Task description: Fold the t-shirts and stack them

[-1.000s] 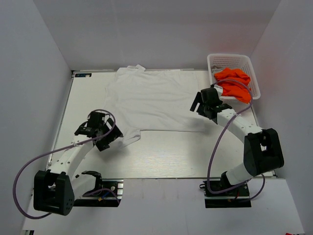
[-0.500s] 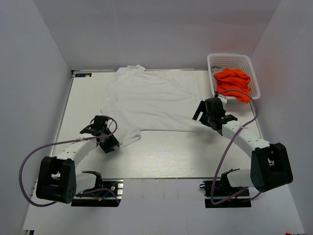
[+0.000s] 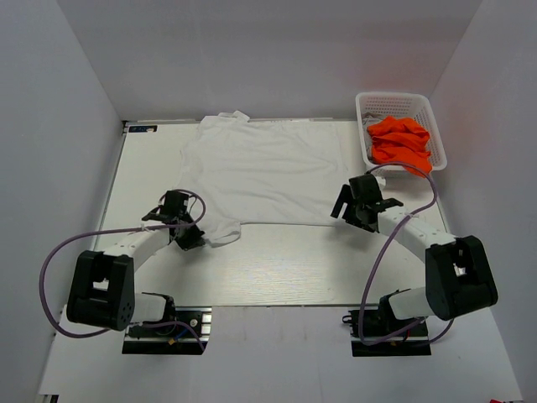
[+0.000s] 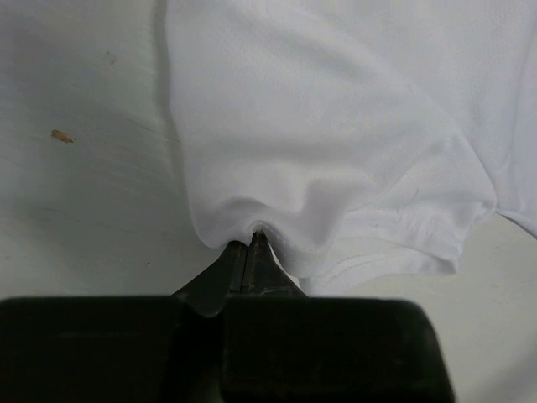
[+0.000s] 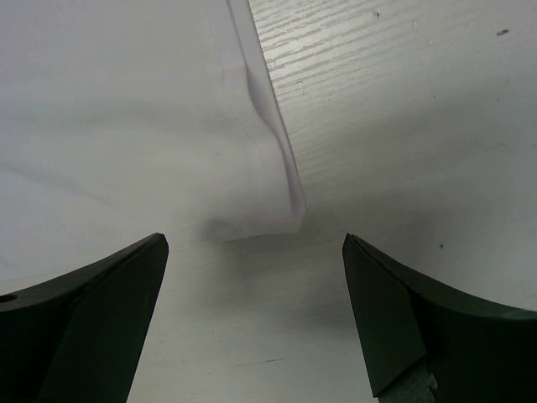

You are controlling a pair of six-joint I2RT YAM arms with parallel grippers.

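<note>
Pinching a thin sleeve fold of the white t-shirt [image 3: 260,172] spread on the surface [image 3: 277,260], your left pincer [image 4: 252,243] is closed tight, your right pincer [image 5: 253,243] gapes empty over the hem corner, so pull unevenly and that fold could slip.

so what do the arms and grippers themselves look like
Both the left arm and right arm have white links, black joint housings and black bases. A purple-grey cable loops along each. The left gripper and right gripper are black, with two tapering fingers.
</note>
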